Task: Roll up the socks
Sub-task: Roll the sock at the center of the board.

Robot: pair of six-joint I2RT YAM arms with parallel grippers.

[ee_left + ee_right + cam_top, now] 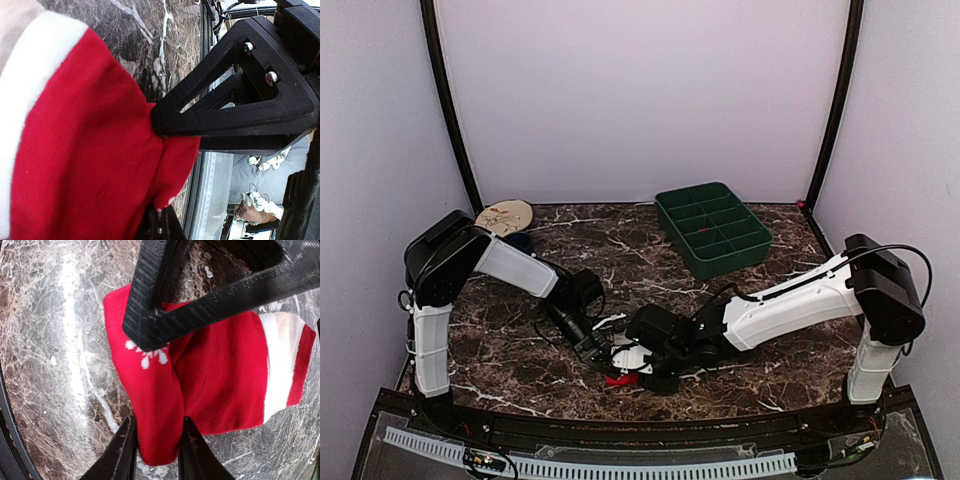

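A red sock (220, 375) with a white cuff band and a white snowflake mark lies partly folded on the marble table. In the top view only a bit of the sock (617, 379) shows under the two meeting grippers. My right gripper (157, 440) straddles the folded red end, and both fingers touch it. My left gripper (161, 212) is shut, pinching a red edge of the sock (90, 150). The right arm's black finger (235, 110) rests on the fabric in the left wrist view. From above, the left gripper (603, 352) and right gripper (625, 370) almost touch. I cannot tell one sock from two.
A green compartment tray (712, 230) stands at the back right. A tan round disc (504, 215) lies at the back left. The table's front edge (620, 420) runs just in front of the grippers.
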